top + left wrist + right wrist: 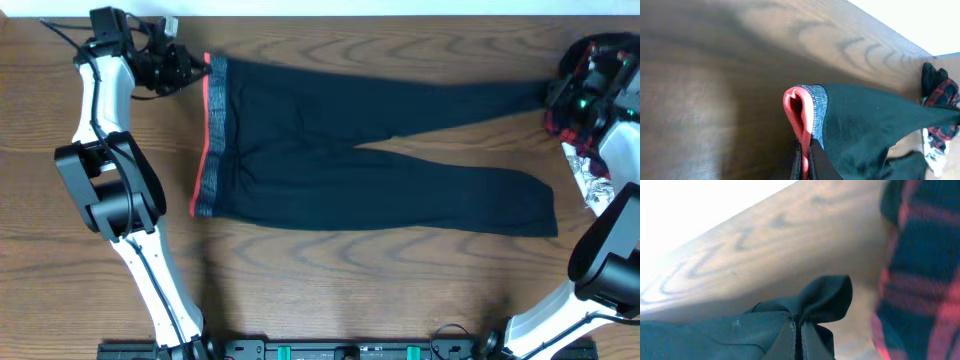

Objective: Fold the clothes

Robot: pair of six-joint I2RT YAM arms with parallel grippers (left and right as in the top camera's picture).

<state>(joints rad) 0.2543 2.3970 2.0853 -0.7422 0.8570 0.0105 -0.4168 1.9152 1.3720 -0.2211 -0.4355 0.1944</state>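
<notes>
While the trousers (pixel 370 160) lie spread flat across the middle of the table (pixel 400 300), waist toward my left and legs running right, I have both claws pressed together on them. My left gripper (pixel 190 68) pinches the far corner of the waistband (pixel 810 107), where red-orange edging rolls over the grey-flecked band. My right gripper (pixel 799 340) nips the cuff of the far leg, and a small bunched tuft of black fabric pokes past the jaws.

My worry is that right-hand bite: it looks shallow, and a quick lift could let the cuff slide out. The near leg lies loose and splayed away from the held one, so any fold I carry over may leave it trailing or crooked. The cloth is soft, matte and limp, so I expect it to sag rather than hold a line.

Just beside the right claw sits a red-and-black plaid garment (pixel 920 280), with a white printed cloth (pixel 592 180) next to it. A low sweep could snag either.
</notes>
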